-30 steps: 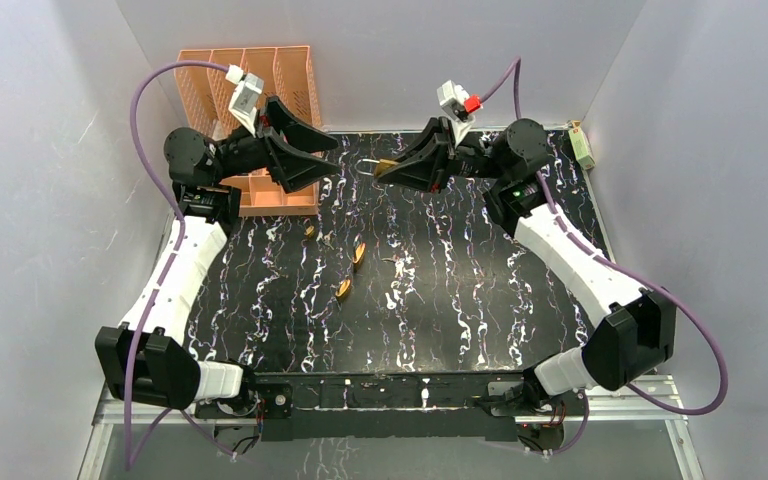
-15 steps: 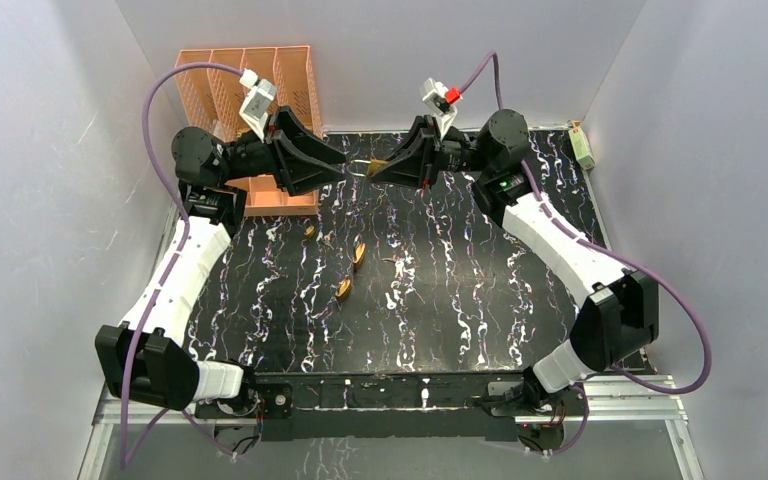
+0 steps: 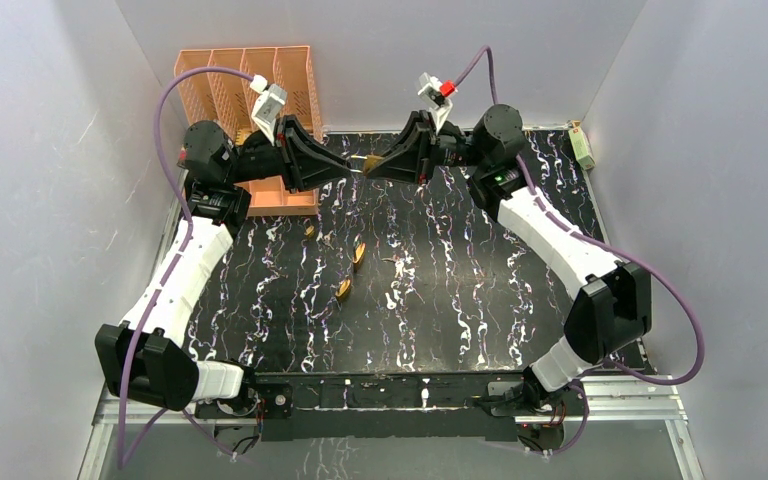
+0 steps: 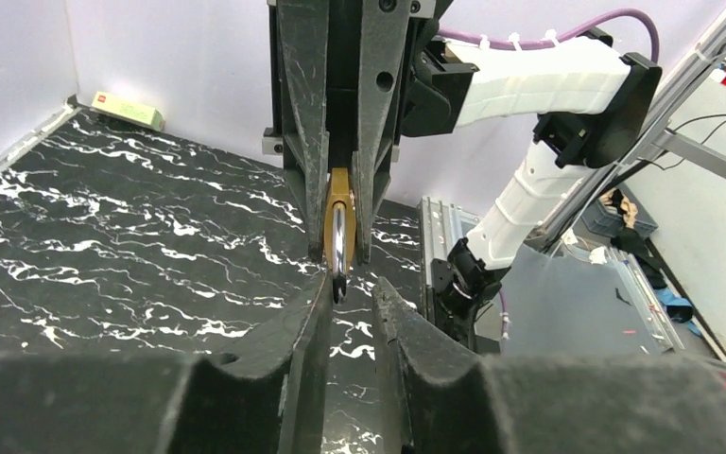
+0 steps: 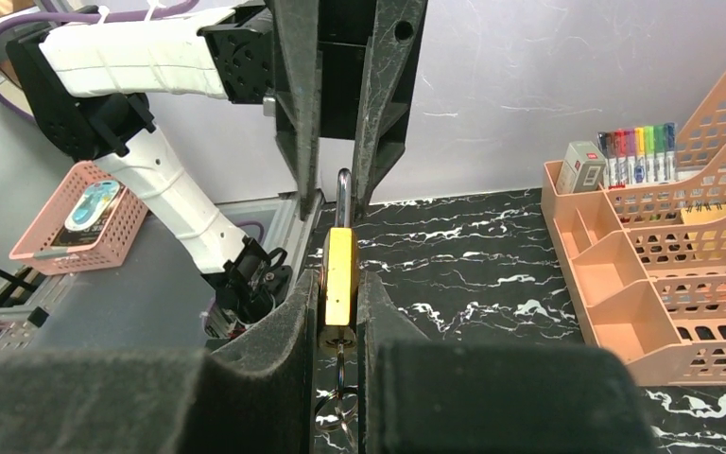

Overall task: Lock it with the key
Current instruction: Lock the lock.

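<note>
A brass padlock is clamped edge-on in my right gripper, held in the air over the back of the table. Its key sits in the bottom of the lock, with a key ring hanging below. The steel shackle points at my left gripper. Its tip lies just inside those fingertips, against the left finger, with a narrow gap still showing on the other side. From above, both grippers meet nose to nose at the padlock.
An orange desk organiser stands at the back left, close behind the left arm. Several small brass pieces lie mid-table. A small box sits at the back right edge. The walls stand close on three sides.
Both arms have swung inward until the grippers meet. The left jaws have narrowed from wide open to a slim gap round the shackle tip. The right grip on the padlock is unchanged.
</note>
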Controlling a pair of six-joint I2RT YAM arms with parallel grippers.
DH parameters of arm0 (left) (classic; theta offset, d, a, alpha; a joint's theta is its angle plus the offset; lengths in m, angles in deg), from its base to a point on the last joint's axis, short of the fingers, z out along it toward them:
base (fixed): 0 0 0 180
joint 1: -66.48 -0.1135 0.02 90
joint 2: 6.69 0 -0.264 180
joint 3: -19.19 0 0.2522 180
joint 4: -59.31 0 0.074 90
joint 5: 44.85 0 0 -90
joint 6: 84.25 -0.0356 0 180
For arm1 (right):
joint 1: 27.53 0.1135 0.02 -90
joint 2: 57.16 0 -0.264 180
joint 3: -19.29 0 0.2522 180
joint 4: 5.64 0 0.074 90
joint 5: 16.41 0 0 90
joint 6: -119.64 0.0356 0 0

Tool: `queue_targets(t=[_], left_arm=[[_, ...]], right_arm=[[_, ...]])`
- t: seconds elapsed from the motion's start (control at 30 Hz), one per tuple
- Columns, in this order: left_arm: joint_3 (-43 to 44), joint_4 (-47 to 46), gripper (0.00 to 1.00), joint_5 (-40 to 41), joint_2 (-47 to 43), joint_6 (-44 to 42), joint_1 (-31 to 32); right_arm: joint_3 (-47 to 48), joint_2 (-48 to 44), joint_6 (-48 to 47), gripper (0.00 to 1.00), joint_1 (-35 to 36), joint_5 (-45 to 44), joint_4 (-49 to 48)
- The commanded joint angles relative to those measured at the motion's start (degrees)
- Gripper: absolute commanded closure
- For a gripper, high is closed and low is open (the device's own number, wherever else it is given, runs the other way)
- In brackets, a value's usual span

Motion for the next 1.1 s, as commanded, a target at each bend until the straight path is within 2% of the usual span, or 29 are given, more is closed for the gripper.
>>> queue_targets(t=[0.0,0.07,0.1,0.4,0.7,0.93,1.07], left_arm=[[1.45,-0.47,0.85,1.15,-1.56,-1.22,0.15],[1.49,-0.58,0.92,1.03,-1.47,-1.21,0.15],[1.45,-0.62,1.00,1.07,-1.39,-1.19,0.12],[0.51,-2.26,1.00,0.33,-1.02,0.19,1.11],[-2.90,-1.82,1.00,2.43,-0.75,-1.03,8.38],[-5.49,3.47,1.00,7.28,-0.78,-6.33,14.31],[-5.98,3.63,1.00,8.62,-0.22,-6.91,15.44]], right_arm=[[4.59,0.17,0.20,1.00,0.77,0.96,-1.94],[4.91,0.36,-0.29,1.00,0.92,1.02,-0.96],[5.11,0.60,-0.47,1.00,0.97,1.02,-0.49],[8.01,2.63,-1.02,1.00,2.40,0.17,0.10],[13.73,6.28,-1.16,1.00,4.26,-1.50,-0.33],[20.89,10.75,-0.34,1.00,6.42,-1.79,-0.03],[22.78,12.46,0.92,1.00,7.95,-1.47,-0.92]])
